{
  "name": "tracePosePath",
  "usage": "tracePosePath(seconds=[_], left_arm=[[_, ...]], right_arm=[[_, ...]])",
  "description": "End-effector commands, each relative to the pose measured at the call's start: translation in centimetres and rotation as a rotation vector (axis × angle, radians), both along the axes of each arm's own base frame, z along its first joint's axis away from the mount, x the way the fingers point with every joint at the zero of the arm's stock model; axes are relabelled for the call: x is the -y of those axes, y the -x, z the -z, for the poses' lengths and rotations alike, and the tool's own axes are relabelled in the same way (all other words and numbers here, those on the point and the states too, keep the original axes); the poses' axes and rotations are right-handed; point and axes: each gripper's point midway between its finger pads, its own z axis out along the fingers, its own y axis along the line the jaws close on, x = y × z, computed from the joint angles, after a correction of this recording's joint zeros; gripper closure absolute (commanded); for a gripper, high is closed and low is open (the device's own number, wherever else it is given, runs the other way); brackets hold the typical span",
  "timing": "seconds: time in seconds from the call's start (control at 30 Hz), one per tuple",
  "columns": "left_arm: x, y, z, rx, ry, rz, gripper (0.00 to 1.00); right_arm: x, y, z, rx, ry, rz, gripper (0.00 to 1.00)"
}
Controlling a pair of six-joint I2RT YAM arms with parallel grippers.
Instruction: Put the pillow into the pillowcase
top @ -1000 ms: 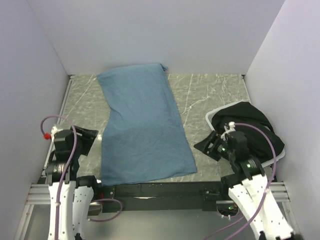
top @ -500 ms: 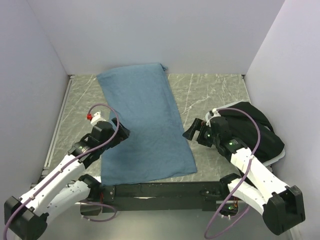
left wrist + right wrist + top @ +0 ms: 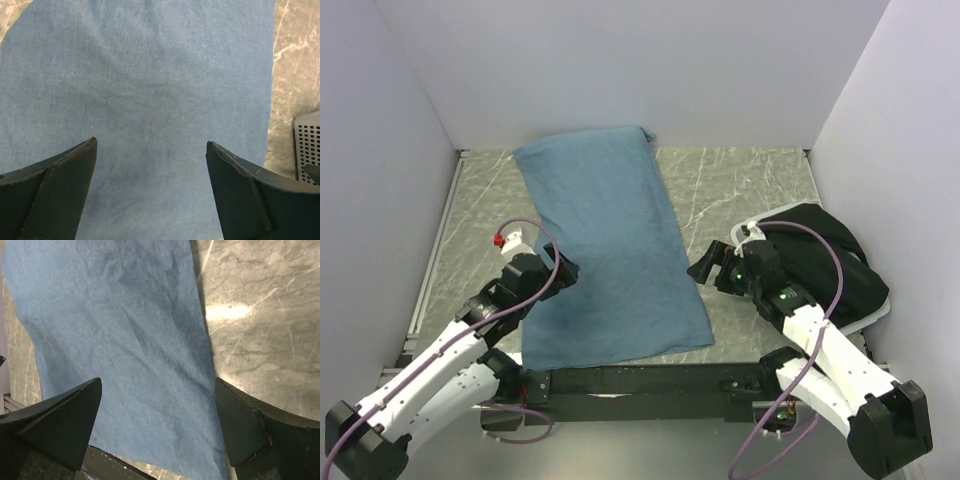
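The dusty-blue pillowcase (image 3: 605,250) lies flat on the table, running from the back wall to the front edge. The pillow is almost all hidden under a black fabric bundle (image 3: 825,255) at the right; only a thin white edge (image 3: 882,306) shows, and no bear face. My left gripper (image 3: 560,270) is open over the pillowcase's left edge; in the left wrist view (image 3: 151,145) blue cloth (image 3: 150,75) fills the gap between the fingers. My right gripper (image 3: 705,268) is open at the pillowcase's right edge, seen in the right wrist view (image 3: 157,382) above the cloth (image 3: 115,315).
The marbled grey table (image 3: 740,190) is walled by white panels at the back and both sides. A black bar (image 3: 640,380) runs along the front edge. A grey perforated part (image 3: 307,145) shows at the right of the left wrist view.
Both arms have swung out from their folded pose at the front edge to the pillowcase's two sides. In the last half second they only shifted slightly. The cloth has not moved.
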Motion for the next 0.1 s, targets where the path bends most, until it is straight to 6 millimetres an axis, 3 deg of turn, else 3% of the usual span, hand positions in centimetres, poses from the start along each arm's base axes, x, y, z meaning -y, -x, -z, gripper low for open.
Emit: tracePosePath(seconds=[0.0,0.07], left_arm=[[0.31,-0.59,-1.78,0.069,0.014,0.014,0.05],[0.09,-0.62,-2.21,0.083,0.013,0.007,0.02]], right_arm=[[0.09,-0.78,-0.97,0.056,0.015,0.001,0.0],[0.16,-0.82,-0.95,0.053,0.022,0.003,0.0]])
